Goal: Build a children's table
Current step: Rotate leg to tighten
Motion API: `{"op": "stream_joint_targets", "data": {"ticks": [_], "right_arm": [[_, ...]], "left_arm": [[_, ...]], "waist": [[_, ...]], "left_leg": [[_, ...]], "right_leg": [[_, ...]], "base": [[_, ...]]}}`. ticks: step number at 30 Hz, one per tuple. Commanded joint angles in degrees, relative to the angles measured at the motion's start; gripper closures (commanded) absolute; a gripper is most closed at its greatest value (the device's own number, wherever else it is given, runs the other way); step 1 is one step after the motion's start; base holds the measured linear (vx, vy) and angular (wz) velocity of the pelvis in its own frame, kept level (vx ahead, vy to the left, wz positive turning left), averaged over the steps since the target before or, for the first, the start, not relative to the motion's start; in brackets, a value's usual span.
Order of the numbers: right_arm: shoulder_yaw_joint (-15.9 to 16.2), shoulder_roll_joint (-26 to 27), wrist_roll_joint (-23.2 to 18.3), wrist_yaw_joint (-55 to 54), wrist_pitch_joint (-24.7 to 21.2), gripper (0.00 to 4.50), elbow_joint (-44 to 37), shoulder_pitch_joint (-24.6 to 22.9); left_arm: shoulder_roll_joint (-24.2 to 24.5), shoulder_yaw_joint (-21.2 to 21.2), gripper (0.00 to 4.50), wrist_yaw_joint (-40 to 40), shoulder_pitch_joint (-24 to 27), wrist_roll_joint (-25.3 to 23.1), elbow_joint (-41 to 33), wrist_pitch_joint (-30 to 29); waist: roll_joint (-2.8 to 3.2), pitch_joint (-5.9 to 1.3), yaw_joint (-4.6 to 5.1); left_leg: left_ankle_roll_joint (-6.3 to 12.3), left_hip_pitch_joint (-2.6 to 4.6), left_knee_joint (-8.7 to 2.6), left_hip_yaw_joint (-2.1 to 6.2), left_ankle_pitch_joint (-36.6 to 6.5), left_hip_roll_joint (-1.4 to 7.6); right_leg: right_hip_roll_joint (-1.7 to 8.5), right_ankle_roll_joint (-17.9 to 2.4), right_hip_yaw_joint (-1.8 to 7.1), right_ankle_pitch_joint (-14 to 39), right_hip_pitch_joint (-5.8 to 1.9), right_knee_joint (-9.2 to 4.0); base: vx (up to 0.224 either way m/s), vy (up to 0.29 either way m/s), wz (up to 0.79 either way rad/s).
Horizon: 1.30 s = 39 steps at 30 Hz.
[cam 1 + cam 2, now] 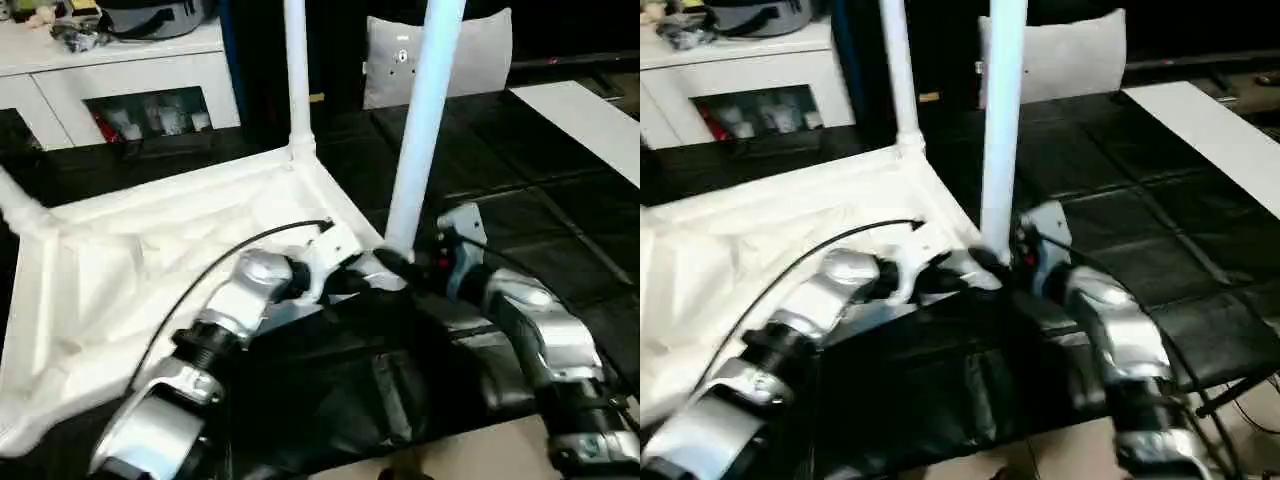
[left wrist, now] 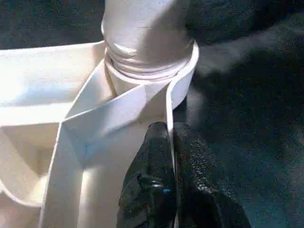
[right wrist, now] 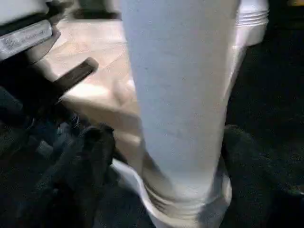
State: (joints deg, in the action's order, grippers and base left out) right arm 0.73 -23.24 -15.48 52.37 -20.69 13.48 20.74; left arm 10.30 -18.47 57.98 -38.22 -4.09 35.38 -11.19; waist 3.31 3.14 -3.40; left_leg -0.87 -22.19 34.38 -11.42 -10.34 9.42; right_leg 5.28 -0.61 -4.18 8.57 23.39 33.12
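At least three legs stood upright in the upturned top point(image 1: 150, 260); your right end effector point(image 3: 161, 142), fingers released either side, straddled the near leg point(image 1: 420, 130), while the left end effector point(image 2: 172, 161) clenched the top's rim.

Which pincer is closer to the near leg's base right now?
Right. The right pincer straddles the near leg just above its socket, fingers apart. The left pincer pinches the table top's rim beside that socket.

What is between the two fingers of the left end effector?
The thin side wall of the table top, pinched between the black fingers just below the corner socket, as the left wrist view shows.
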Motion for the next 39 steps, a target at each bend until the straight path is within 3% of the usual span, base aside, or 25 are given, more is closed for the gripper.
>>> {"op": "stream_joint_targets", "data": {"ticks": [1,4,11,12,15,17,21,22,25,31,35,39], "right_arm": [[0.65,-1.8,-2.26,5.61,-0.46,0.32,-2.02,-0.07],[1.5,-4.87,-2.54,10.22,-0.16,0.09,-1.46,0.4],[4.25,-8.78,-5.29,21.38,-1.46,0.09,-2.71,0.55],[4.54,-8.98,-5.27,22.18,-0.94,0.34,-2.69,0.62],[5.45,-8.71,-5.46,23.31,-0.99,0.42,-2.69,0.7],[6.09,-8.43,-6.63,24.28,-2.55,0.8,-3.61,0.54],[6.95,-8.33,-7.26,25.68,-3.52,0.97,-4.51,0.35],[7.04,-8.31,-7.24,25.76,-3.52,1.24,-4.53,0.35],[7.54,-7.83,-7.03,25.86,-3.54,1.34,-4.1,0.78],[8.2,-8.11,-7.51,26.22,-4.71,2.03,-4.16,1.1],[8.25,-7.97,-7.62,26.06,-5.28,2.25,-4.61,0.9],[7.23,-6.14,-7.93,21.49,-7.76,2.39,-6.18,0.1]], "left_arm": [[1.42,-1.77,4.5,6.48,-0.62,1.18,-1.96,4.19],[3.58,-3.0,4.5,12.87,-0.65,2.09,-2.28,6.58],[7.43,-6.31,4.5,22.31,-1.05,1.8,-2.31,11.45],[7.53,-6.45,4.5,22.78,-1.27,1.66,-2.05,11.92],[7.97,-7.02,4.5,24.65,-1.42,1.77,-2.54,12.58],[8.06,-7.27,4.5,25.47,-1.2,2.11,-3.38,12.58],[7.72,-7.37,4.5,25.57,-1.22,2.27,-3.16,13.02],[7.68,-7.39,4.5,25.57,-1.24,2.28,-3.1,13.08],[7.48,-7.39,4.5,25.56,-1.45,2.37,-2.53,13.82],[7.46,-7.09,4.5,25.01,-1.64,2.24,-1.86,14.22],[7.54,-6.78,4.5,24.29,-1.53,2.2,-1.77,13.92],[6.03,-4.96,4.5,19.8,-1.47,2.52,-1.77,10.12]], "waist": [[-0.63,-4.19,-0.18],[-0.6,-4.17,-0.64],[-0.5,-4.18,-2.18],[-0.6,-4.19,-2.28],[-0.68,-4.27,-2.68],[-0.76,-4.25,-2.67],[-0.77,-4.27,-2.75],[-0.78,-4.27,-2.74],[-0.79,-4.22,-2.72],[-0.88,-4.24,-2.72],[-1.1,-4.28,-2.69],[-0.91,-4.2,-2.69]], "left_leg": [[4.81,1.37,-3.97,1.72,-13.44,3.72],[3.88,1.46,-4.14,1.75,-14.55,3.89],[2.95,1.83,-4.25,1.68,-15.43,4.22],[2.98,1.81,-4.26,1.67,-15.31,4.23],[2.58,1.72,-4.21,1.67,-14.65,4.16],[2.52,1.69,-4.27,1.69,-14.31,4.19],[2.71,1.65,-4.17,1.67,-13.84,4.17],[2.7,1.62,-4.17,1.69,-13.74,4.17],[2.31,1.63,-4.25,1.74,-14.31,4.16],[2.33,1.6,-4.24,1.76,-13.78,4.17],[2.35,1.62,-4.2,1.68,-13.62,4.12],[2.25,1.62,-4.23,1.67,-13.43,4.12]], "right_leg": [[3.53,-12.6,2.22,16.1,-3.01,-3.99],[3.58,-12.58,2.21,16.95,-2.87,-3.86],[3.79,-13.13,2.47,16.36,-2.61,-3.66],[3.81,-13.17,2.46,16.22,-2.66,-3.62],[3.98,-13.21,2.51,16.36,-2.72,-3.46],[3.99,-13.12,2.5,16.57,-2.74,-3.49],[4.02,-12.83,2.53,17.09,-2.74,-3.52],[4.0,-12.79,2.52,17.12,-2.76,-3.5],[4.0,-12.43,2.49,18.28,-2.7,-3.63],[3.99,-12.18,2.49,18.3,-2.7,-3.59],[3.98,-12.17,2.51,18.15,-2.69,-3.6],[3.88,-12.0,2.53,18.47,-2.63,-3.6]], "base": [[0.0,0.0,0.0],[0.0,0.0,0.0],[0.0,0.0,0.0],[0.0,0.0,0.0],[0.0,0.0,0.0],[0.0,0.0,0.0],[0.0,0.0,0.0],[0.0,0.0,0.0],[0.0,0.0,0.0],[0.0,0.0,0.0],[0.0,0.0,0.0],[0.0,0.0,0.0]]}}
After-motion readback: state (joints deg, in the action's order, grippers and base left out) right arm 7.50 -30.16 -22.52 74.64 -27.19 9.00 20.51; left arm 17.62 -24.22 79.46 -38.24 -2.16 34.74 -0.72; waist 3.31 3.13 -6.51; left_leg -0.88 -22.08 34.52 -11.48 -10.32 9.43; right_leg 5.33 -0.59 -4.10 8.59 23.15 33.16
